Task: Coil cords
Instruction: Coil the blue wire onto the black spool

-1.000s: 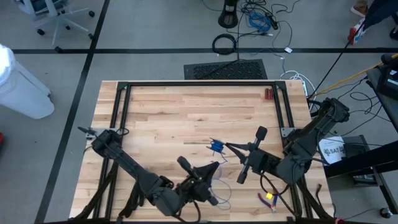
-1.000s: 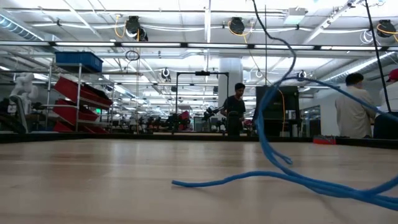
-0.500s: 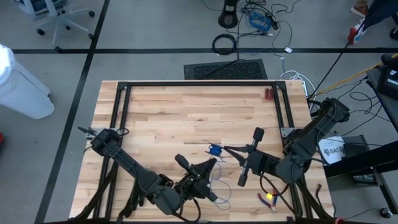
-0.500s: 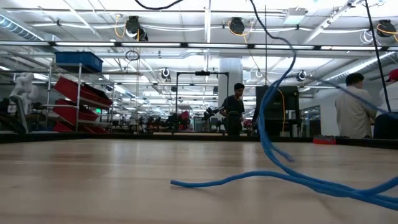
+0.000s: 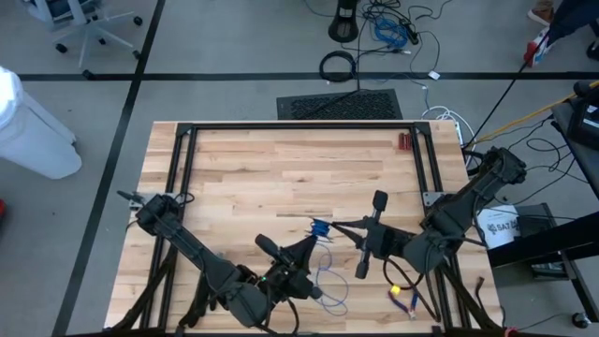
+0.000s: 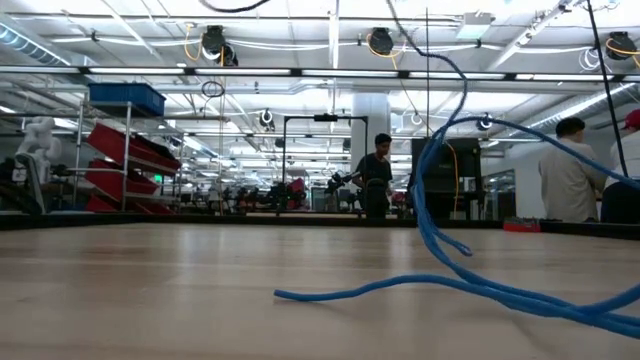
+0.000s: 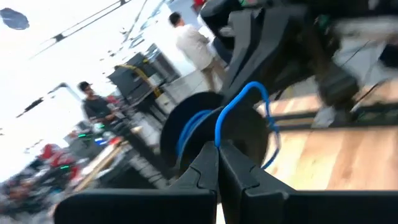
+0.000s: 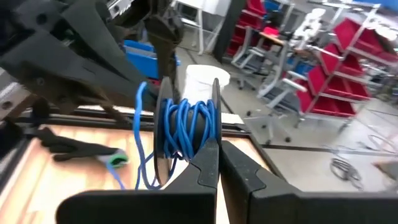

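A thin blue cord is partly wound on a small dark spool (image 5: 320, 227), held above the table's middle near its near edge. The wound turns show in the right wrist view (image 8: 186, 121). The rest of the cord lies in loose loops on the wood (image 5: 329, 281) and rises from the table in the low view (image 6: 430, 230). My right gripper (image 5: 335, 226) reaches in from the right and is shut on the spool. My left gripper (image 5: 311, 245) reaches in from the left, just near of the spool, and is shut on the cord. My left gripper pinches a single strand of the blue cord (image 7: 217, 134) between its two fingertips, right in front of the spool's dark disc (image 7: 199, 121). The strand arches up from the fingers and runs on toward the spool, clear of the table. My right gripper holds the spool by its rim beside the wound blue turns (image 8: 211, 134), between its shut fingers, coming level from the table's right. The spool is lifted clear, standing on edge with its discs upright; a slack strand (image 8: 138, 143) hangs from it.
Pliers (image 5: 404, 298) lie on the table's near right corner. A small red thing (image 5: 402, 141) lies at the far right. A black frame (image 5: 299, 126) runs round the table's far and side edges. People stand in the room beyond the table (image 6: 378, 175).
Both grippers have gone a little toward the table's left edge, the spool going with my right gripper. The loose loops of cord on the wood near the near edge have shifted and spread.
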